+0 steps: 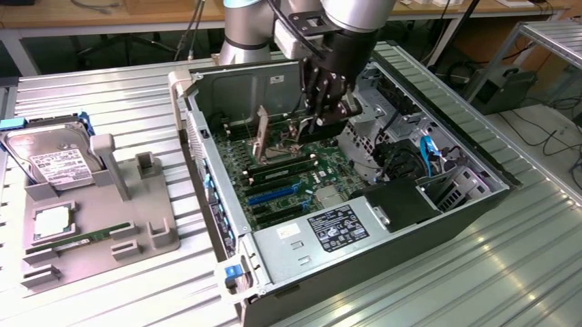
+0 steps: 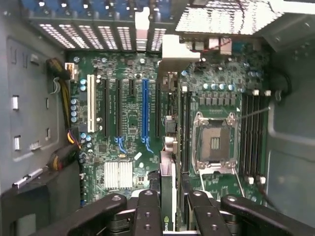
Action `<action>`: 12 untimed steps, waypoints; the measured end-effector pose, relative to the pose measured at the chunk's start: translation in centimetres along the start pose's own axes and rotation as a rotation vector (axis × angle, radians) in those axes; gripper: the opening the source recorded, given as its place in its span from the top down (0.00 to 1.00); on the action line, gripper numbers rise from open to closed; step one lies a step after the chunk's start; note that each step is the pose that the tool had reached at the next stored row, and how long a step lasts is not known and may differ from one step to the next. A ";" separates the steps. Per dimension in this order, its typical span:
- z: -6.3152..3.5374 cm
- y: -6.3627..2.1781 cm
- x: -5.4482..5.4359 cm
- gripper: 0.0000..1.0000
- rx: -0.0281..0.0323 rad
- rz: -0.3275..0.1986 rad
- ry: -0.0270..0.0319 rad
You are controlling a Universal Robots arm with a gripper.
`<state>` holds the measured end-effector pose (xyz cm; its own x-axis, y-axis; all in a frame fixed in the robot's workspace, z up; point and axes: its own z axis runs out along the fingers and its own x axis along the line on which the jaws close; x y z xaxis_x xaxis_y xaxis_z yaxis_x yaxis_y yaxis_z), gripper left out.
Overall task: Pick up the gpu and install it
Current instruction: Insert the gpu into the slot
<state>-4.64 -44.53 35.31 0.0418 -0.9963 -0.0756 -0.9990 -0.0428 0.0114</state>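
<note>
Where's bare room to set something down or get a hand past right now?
Free: ribbed table on the exterior view's right of the PC case, and table nearer the camera than the grey tray. Crowded: inside the case, where the gripper holds the gpu over the motherboard.

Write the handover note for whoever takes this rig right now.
Gripper: shut on the gpu, which is held edge-on.
Where: inside the open computer case, with the gpu over the motherboard, close to the blue slot.
Done: gpu picked up and brought into the case.
Left: seating it in a slot. It does not touch one yet.
Aside: hard drive and memory stick sit on the gray holder.
</note>
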 end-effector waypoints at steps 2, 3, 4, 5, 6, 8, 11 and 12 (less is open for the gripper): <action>0.28 0.05 0.4 0.74 -0.0052 -0.010 0.0002; 0.40 0.21 0.7 0.74 -0.0051 -0.010 -0.0002; 0.49 0.41 0.9 0.74 -0.0051 -0.010 -0.0001; 0.63 0.69 1.1 0.74 -0.0052 -0.010 0.0001; 0.76 0.92 1.2 0.74 -0.0052 -0.010 0.0000; 1.05 1.40 1.3 0.74 -0.0051 -0.010 0.0002; 1.75 2.20 1.3 0.74 -0.0052 -0.009 0.0024; 2.05 2.51 1.3 0.74 -0.0053 -0.008 0.0036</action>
<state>-7.13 -45.83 33.19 0.0504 -0.9961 -0.0721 -0.9985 -0.0517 0.0160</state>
